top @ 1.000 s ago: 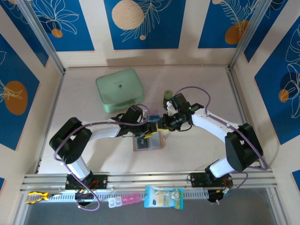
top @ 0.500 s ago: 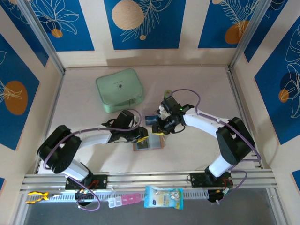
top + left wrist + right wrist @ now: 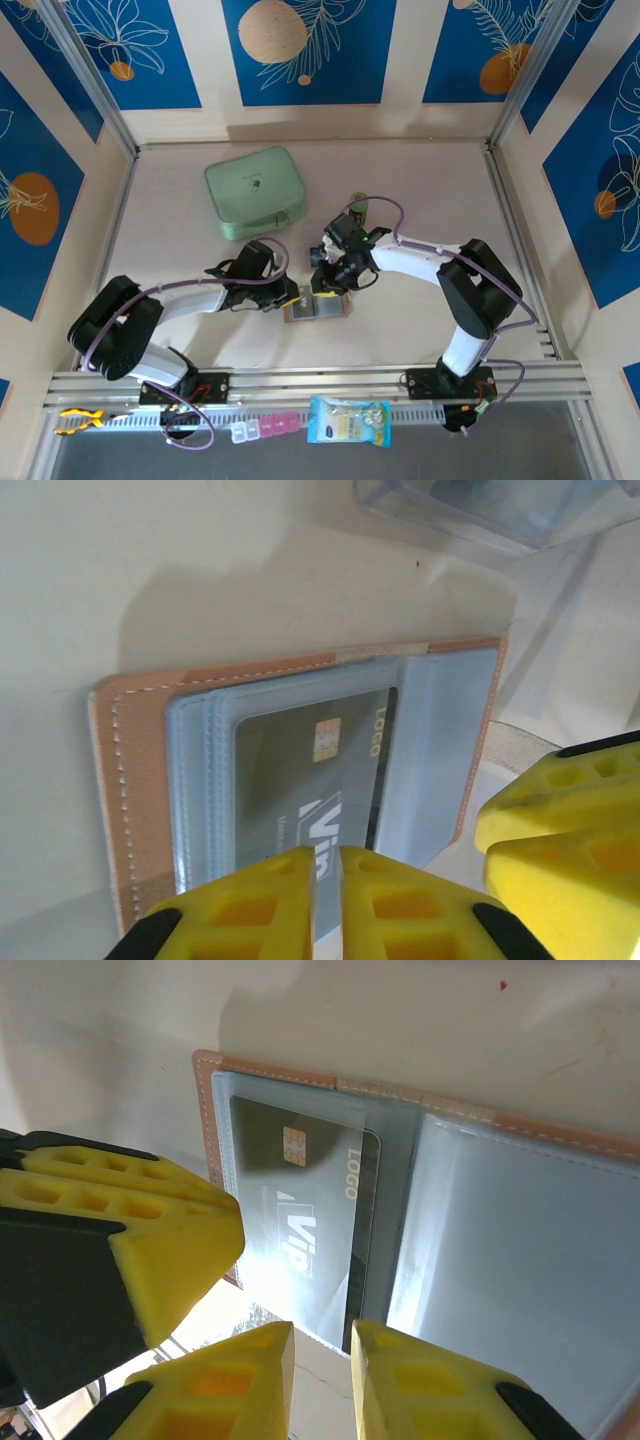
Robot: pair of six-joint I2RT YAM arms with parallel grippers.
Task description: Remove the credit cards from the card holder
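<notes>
Pale tabletop (image 3: 420,180), blue leaf-print panels all around, and both arms were crowded in over the card holder (image 3: 317,308), which lay open and flat on it. Behind the card holder and off to its left sat the mint-green zip case (image 3: 255,190). Behind the card holder on its right side stood a small green-topped container (image 3: 358,206).

Down on the wrist cameras, the left gripper (image 3: 326,865) sat at one edge of the card holder. Its yellow fingers were pressed almost together, with a thin sliver of the clear pocket's edge showing between them. The black card (image 3: 300,770), gold chip and white "Vip" lettering on show, lay inside the grey clear-plastic pocket on the card holder's stitched tan half. A clear plastic box (image 3: 480,505) stood on the table past the card holder's far edge in that view.

The right gripper (image 3: 320,1335) was there too, just beside the left one. Its fingers stood a narrow slit apart over the same pocketed half. The black card's corner sat right at the mouth of that gap, and I could not tell whether either pad touched it. The card holder's other half was grey pocket, edged in tan leather.
</notes>
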